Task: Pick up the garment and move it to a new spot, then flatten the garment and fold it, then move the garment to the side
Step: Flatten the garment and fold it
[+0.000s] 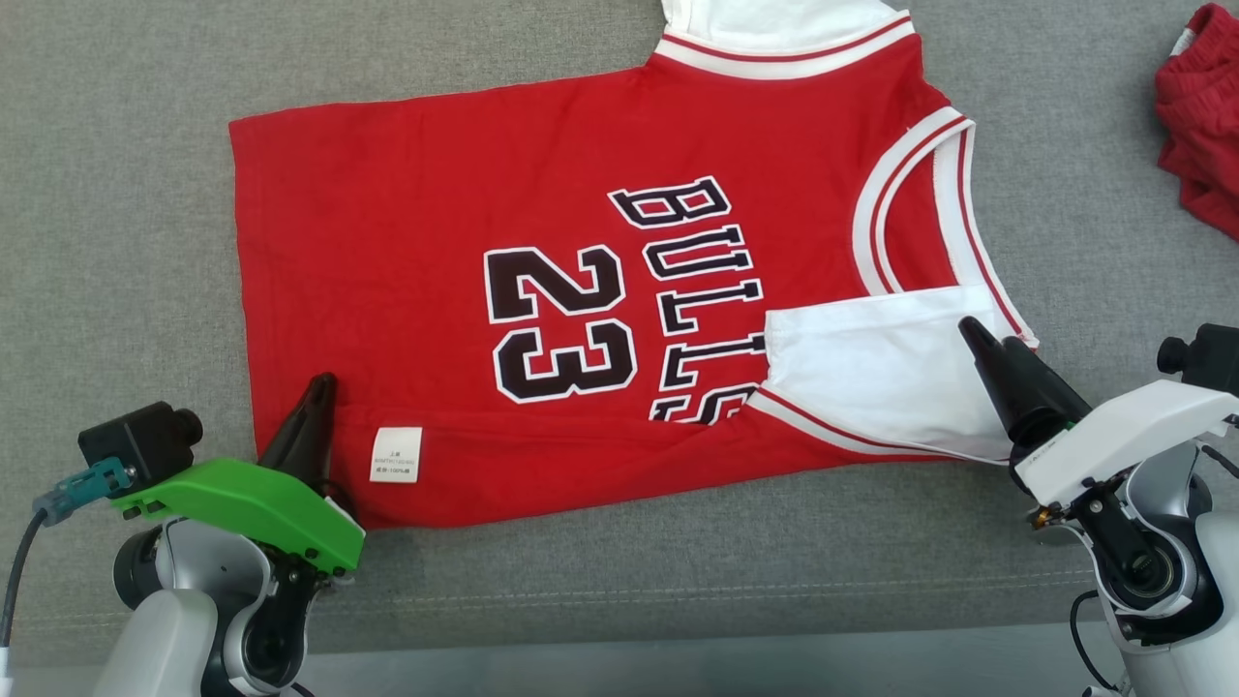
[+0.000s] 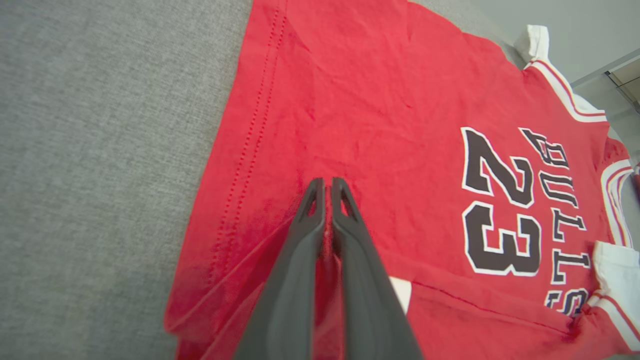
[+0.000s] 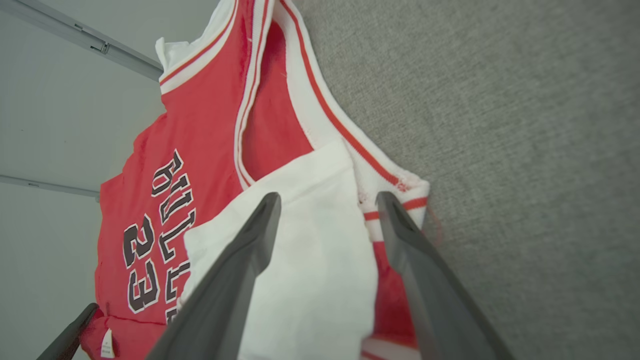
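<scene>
The garment (image 1: 416,290), a red jersey with "BULLS 23" in black and white-trimmed armholes, lies spread on the grey fabric surface (image 1: 126,242). Its near edge is folded over, showing a white label (image 1: 395,453). My left gripper (image 1: 319,387) is at the garment's near left corner. In the left wrist view the left gripper (image 2: 327,182) is shut, with red cloth of the garment (image 2: 380,100) pinched between its fingers. My right gripper (image 1: 973,329) is over the white sleeve at the garment's near right. The right gripper (image 3: 327,200) stands open, its fingers on either side of the white sleeve (image 3: 310,260).
A second crumpled red cloth (image 1: 1205,126) lies at the far right edge. Bare grey surface runs to the left and right of the garment. The surface's front edge (image 1: 678,668) is just before the arms. A pale wall (image 3: 50,100) stands behind the surface.
</scene>
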Controlling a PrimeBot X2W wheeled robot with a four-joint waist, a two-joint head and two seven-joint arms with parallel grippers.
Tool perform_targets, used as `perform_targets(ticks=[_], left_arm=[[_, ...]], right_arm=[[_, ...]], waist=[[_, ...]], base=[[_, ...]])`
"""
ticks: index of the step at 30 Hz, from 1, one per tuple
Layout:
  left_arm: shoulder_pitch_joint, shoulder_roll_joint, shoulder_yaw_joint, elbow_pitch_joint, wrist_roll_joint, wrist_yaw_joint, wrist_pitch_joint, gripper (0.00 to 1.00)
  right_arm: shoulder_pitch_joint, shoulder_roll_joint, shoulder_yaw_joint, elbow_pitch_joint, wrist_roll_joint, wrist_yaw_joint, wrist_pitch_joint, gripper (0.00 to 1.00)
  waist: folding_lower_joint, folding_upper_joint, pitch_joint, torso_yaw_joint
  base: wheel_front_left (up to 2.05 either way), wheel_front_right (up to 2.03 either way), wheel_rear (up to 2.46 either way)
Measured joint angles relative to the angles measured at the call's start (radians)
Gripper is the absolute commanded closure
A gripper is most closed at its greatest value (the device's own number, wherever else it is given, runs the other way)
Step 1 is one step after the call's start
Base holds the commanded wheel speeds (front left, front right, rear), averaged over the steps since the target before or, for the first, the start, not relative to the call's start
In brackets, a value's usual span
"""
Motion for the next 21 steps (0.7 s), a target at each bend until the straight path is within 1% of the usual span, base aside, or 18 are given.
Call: perform_targets(ticks=[21], left_arm=[[0.004,-0.017,0.009,-0.021,0.008,0.0,0.016,1.0]], right_arm=[[0.027,0.006,-0.018,0.002,0.0,0.0,-0.018,0.0]], waist=[[0.0,0.0,0.007,-0.004]], base=[[0.0,0.0,0.0]])
